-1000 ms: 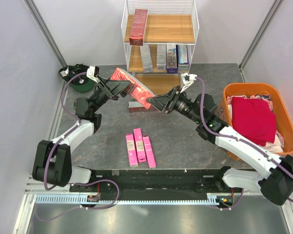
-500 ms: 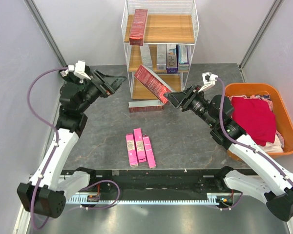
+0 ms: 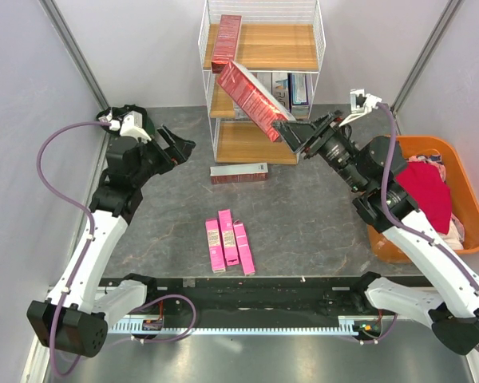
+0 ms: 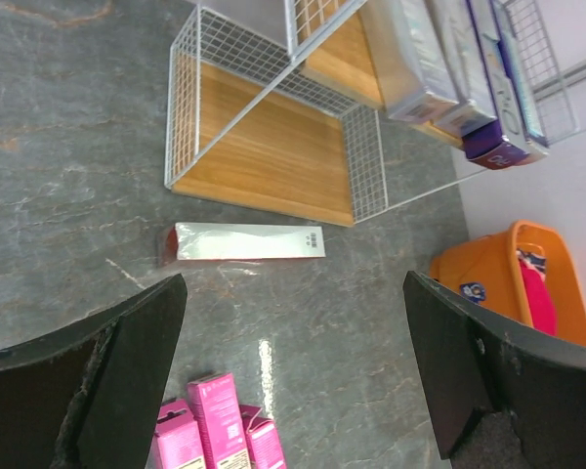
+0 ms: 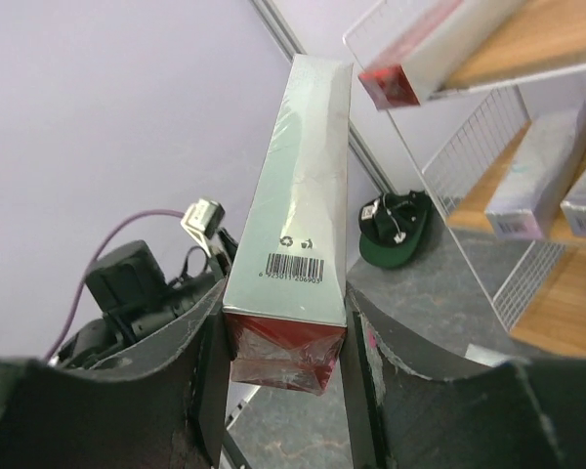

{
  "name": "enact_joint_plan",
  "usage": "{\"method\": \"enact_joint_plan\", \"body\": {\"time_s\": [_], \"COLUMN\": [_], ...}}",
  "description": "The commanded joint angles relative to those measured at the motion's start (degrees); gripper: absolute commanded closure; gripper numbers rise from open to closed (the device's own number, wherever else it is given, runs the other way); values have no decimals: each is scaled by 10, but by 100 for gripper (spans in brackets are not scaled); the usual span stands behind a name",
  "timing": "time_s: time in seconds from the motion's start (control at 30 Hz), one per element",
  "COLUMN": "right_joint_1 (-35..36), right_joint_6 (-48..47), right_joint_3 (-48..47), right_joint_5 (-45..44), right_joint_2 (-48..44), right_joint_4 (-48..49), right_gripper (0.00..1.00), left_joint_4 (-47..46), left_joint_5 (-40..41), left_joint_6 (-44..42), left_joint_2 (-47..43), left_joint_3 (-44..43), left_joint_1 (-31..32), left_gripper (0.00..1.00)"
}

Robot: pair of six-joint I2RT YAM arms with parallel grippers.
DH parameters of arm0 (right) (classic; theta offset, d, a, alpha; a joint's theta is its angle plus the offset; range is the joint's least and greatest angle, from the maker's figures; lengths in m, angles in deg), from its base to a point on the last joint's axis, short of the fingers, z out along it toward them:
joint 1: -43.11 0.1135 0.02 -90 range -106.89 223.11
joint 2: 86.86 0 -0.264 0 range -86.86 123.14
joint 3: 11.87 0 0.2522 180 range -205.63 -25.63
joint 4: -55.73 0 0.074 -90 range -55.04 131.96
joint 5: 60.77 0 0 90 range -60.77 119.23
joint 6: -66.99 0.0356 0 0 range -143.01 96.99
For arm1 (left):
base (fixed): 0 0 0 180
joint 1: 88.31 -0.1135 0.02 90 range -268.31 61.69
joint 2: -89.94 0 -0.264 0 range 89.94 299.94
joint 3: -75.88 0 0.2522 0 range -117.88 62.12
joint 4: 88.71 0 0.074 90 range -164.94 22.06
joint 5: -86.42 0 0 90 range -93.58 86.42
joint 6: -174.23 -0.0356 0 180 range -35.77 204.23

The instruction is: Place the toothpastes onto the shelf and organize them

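left pincer point(image 3: 180, 148): wide open, empty, over table point(image 3: 319, 231) rear-left | waiting: pink boxes point(image 3: 228, 243) near front edge, flat red box point(image 3: 239, 173) before shelf point(image 3: 279, 48) foot | right pincer point(image 3: 291, 132): clamped on end of held dark red box point(image 3: 251, 100), tilted up at shelf front | next, my call: level it, slide beside top-board red box point(image 3: 226, 44), keep clear of wire

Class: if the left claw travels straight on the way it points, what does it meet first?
The left claw would probably meet the shelf, though depth is unclear.
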State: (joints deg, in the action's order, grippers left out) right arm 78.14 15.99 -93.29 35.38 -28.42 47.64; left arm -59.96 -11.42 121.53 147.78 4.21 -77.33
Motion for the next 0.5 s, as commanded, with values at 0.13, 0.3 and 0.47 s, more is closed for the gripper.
{"method": "enact_joint_plan", "body": {"time_s": [0.13, 0.3, 0.47], "right_joint_1": [-1, -3, -4], "right_joint_6": [-9, -2, 16], "right_joint_3": [-94, -138, -177], "right_joint_5": [-93, -169, -253], "right_joint_2": [67, 120, 179], "right_joint_4": [83, 96, 109], "right_gripper": [77, 77, 78], "left_joint_4": [7, 7, 8], "left_joint_5": [8, 6, 4], "left_joint_6": [-24, -24, -18], "left_joint_2": [11, 8, 3], "left_joint_3": [3, 6, 11], "left_joint_1": [-2, -2, -2], "left_gripper": [0, 0, 0]}}
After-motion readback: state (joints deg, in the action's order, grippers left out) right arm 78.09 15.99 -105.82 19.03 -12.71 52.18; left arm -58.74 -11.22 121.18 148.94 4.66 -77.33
